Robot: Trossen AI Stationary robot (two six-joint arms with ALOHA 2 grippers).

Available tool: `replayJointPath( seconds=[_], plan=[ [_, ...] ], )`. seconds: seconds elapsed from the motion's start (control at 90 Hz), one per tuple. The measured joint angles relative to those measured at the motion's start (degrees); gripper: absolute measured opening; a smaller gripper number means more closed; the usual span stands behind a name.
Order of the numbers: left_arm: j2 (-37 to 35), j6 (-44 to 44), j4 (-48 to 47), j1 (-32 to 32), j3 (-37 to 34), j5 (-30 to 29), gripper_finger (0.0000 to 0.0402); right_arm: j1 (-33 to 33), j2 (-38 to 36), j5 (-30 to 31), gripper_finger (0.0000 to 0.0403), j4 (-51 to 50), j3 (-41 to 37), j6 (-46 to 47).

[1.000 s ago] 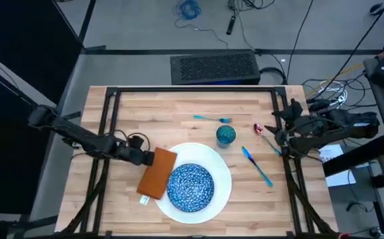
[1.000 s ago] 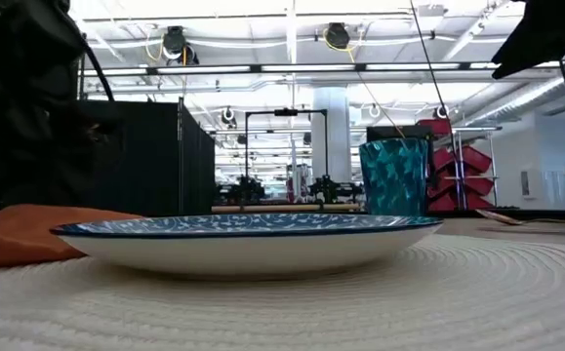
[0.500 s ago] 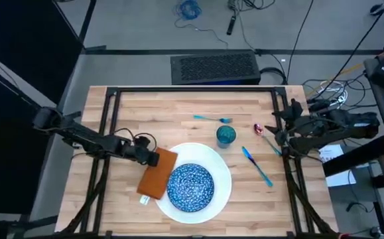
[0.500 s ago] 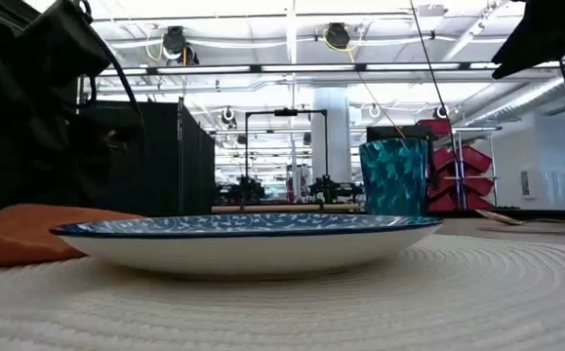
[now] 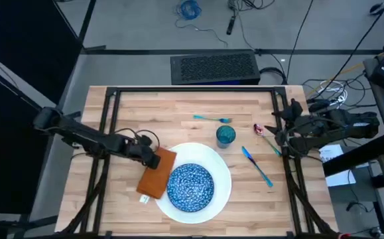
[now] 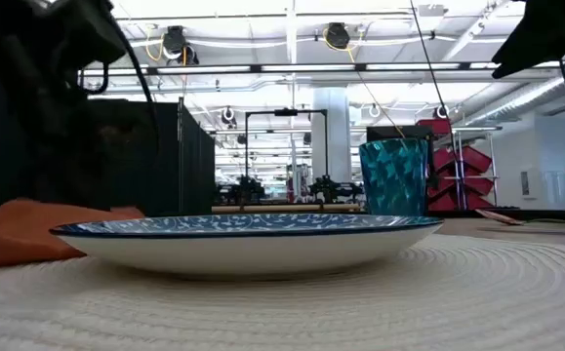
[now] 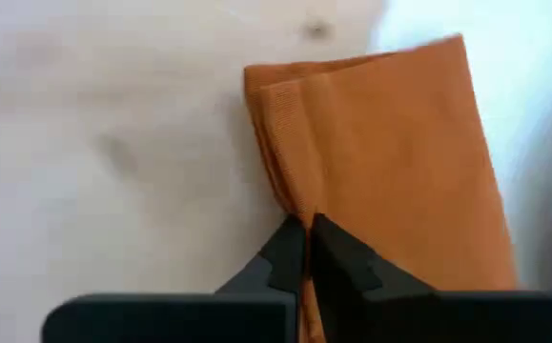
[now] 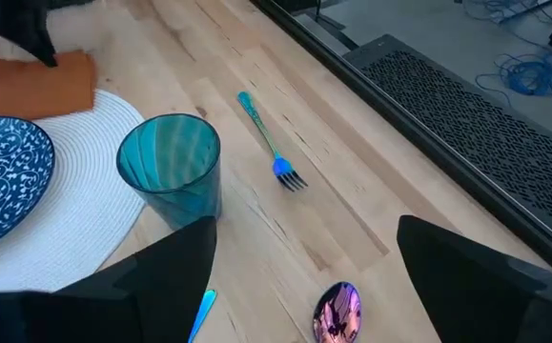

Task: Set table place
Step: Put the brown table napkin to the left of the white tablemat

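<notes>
We look down on a light-wood table (image 5: pixel 178 113) edged by a thin black frame, with a grey floor, loose cables and a dark grilled box beyond its far edge. In the low view a bright hall with ceiling lights and red bins stretches behind the tabletop.

Near the front edge lies a large white placemat (image 5: pixel 222 178) with a woven look, and a blue speckled plate (image 5: pixel 191 186) sits on it. An orange-brown napkin (image 5: pixel 159 174) lies at the plate's left side, its right edge overlapping the placemat's rim.

Our left gripper (image 7: pixel 306 232) is down at the napkin's far left corner. In the left wrist view its two dark fingers stand pressed together with a ridge of the folded cloth pinched between them, so we read it as clamped on the napkin.

A small teal cup (image 5: pixel 225 135) stands upright just beyond the placemat's far right rim. A teal fork (image 5: pixel 211 118) lies behind the cup, a teal-blue knife (image 5: pixel 256 166) lies to the plate's right, and a spoon (image 5: pixel 266 136) with a shiny pinkish bowl lies near the right frame rail.

Our right gripper (image 5: pixel 286 137) hovers over the table's right edge, clear of the cutlery, its fingers spread wide apart and empty.
</notes>
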Motion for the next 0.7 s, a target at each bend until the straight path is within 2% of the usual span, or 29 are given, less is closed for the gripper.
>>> replayJointPath(
  seconds=[0.1, 0.178, 0.344, 0.489, 0.7],
  plan=[
    [-0.6, -0.6, -13.5, 0.0, 3.2, -0.9, 0.0, 0.0, 0.0, 0.0, 0.0313, 0.0, 0.0, 0.0],
    [-0.7, -0.4, -19.5, -0.3, 3.7, -0.8, 0.0, 0.0, 0.0, 0.0, 0.0313, 0.0, 0.0, 0.0],
    [-0.7, -0.4, -21.9, -0.8, 3.7, -0.9, 0.0, 0.0, 0.0, 0.0, 0.0313, 0.0, 0.0, -0.1],
    [-0.7, -0.1, -21.8, -0.8, 4.3, -3.5, 0.0, 0.0, 0.0, 0.0, 0.0313, 0.0, 0.0, -0.2],
    [-0.7, 2.5, -29.4, -0.8, 10.5, -8.6, 0.0003, 0.0, 0.0, 0.0, 0.0313, 0.0, 0.0, -0.2]
  ],
)
